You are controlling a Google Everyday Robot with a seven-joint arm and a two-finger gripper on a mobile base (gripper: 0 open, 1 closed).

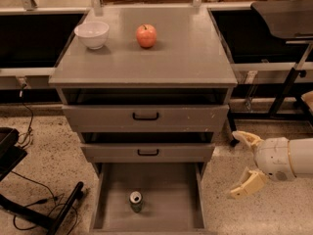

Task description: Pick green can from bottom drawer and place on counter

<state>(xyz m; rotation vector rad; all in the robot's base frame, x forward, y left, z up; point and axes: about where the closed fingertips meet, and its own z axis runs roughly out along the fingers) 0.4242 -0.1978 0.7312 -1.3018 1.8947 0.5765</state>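
Noting hand (243, 162) low, right of the open bottom drawer (168, 199), spread wide, gripping nothing. Seeing green can (136, 201) upright on drawer floor, near the front, well apart from hand. Judging task barely begun: reaching, grasping, lifting onto surface (186, 53) all left.

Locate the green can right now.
The green can stands upright in the open bottom drawer, slightly left of centre in the camera view; the gripper hangs open right of the drawer, apart from it.
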